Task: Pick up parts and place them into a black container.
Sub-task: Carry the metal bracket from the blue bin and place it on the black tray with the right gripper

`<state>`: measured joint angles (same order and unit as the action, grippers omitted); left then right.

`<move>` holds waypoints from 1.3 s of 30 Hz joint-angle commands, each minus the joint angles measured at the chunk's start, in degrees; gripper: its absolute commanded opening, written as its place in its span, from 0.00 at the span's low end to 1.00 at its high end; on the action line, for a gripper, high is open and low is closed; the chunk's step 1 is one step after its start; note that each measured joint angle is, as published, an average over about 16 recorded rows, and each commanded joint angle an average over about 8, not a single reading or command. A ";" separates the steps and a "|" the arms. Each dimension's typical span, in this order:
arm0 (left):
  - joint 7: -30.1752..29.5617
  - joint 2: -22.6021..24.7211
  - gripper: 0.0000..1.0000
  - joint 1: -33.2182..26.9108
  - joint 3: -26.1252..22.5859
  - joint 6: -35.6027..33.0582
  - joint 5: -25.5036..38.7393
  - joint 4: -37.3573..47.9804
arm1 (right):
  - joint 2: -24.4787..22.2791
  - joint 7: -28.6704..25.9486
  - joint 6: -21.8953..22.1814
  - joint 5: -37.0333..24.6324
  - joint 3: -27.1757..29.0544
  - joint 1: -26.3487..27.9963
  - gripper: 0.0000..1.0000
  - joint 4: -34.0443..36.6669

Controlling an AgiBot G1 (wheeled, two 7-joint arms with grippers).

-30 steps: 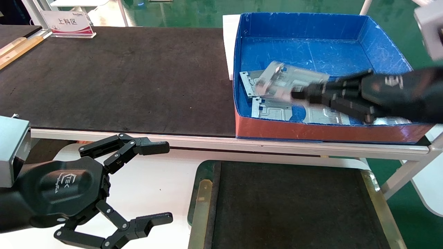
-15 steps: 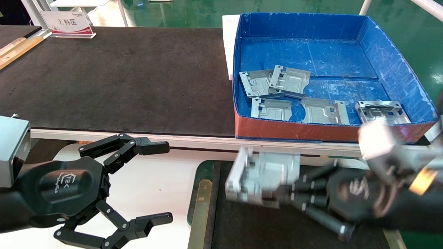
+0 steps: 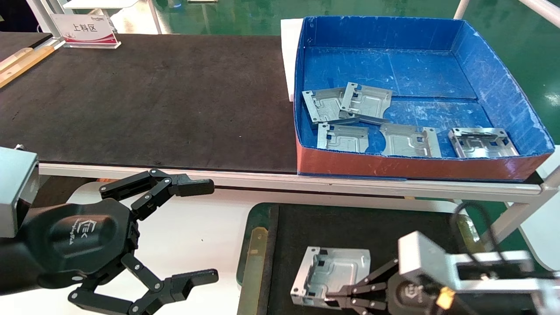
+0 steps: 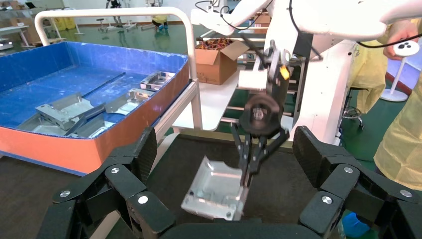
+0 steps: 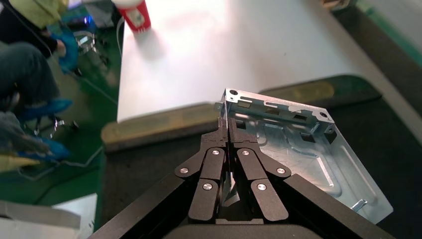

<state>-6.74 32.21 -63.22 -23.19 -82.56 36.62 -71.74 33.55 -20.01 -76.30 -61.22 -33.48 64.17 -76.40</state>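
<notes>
The table (image 3: 131,100) with its dark mat carries the blue box (image 3: 503,74), where five parts (image 3: 409,140) lie flat near the reddish front wall, two of them overlapping at the left. Below the table edge sits the black container (image 3: 350,227), its matte floor bare except where the carried plate hangs over its near left area. The right end effector (image 3: 337,299) is clenched on one edge wall of that held part (image 3: 332,273), with the plate jutting out sideways from the closed tips; from the left wrist view it looks tilted and possibly just clear of the floor, though contact cannot be judged for certain. To finish this placement well, the arm should probably lower until the plate's free edge meets the floor, level it, then release so it settles flat instead of dropping and skidding toward the green rim (image 3: 258,214). Setting it close to a corner would leave room for the remaining plates. The left end effector (image 3: 199,232) hangs released and idle beside the container, well apart from the work.
</notes>
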 commanded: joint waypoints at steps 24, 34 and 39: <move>0.00 0.00 1.00 0.00 0.00 0.00 0.00 0.00 | 16.39 13.95 0.57 -13.49 -6.23 7.83 0.00 18.94; 0.00 0.00 1.00 0.00 -0.01 0.00 0.00 0.00 | 20.87 22.44 -0.74 -16.31 -7.66 11.31 0.00 28.34; 0.00 0.00 1.00 0.00 -0.01 0.00 0.00 0.00 | 22.68 25.51 -0.78 -16.95 -7.91 12.64 0.00 32.99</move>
<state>-6.74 32.21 -63.22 -23.19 -82.56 36.62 -71.74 56.16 5.24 -77.01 -78.18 -41.40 76.74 -43.84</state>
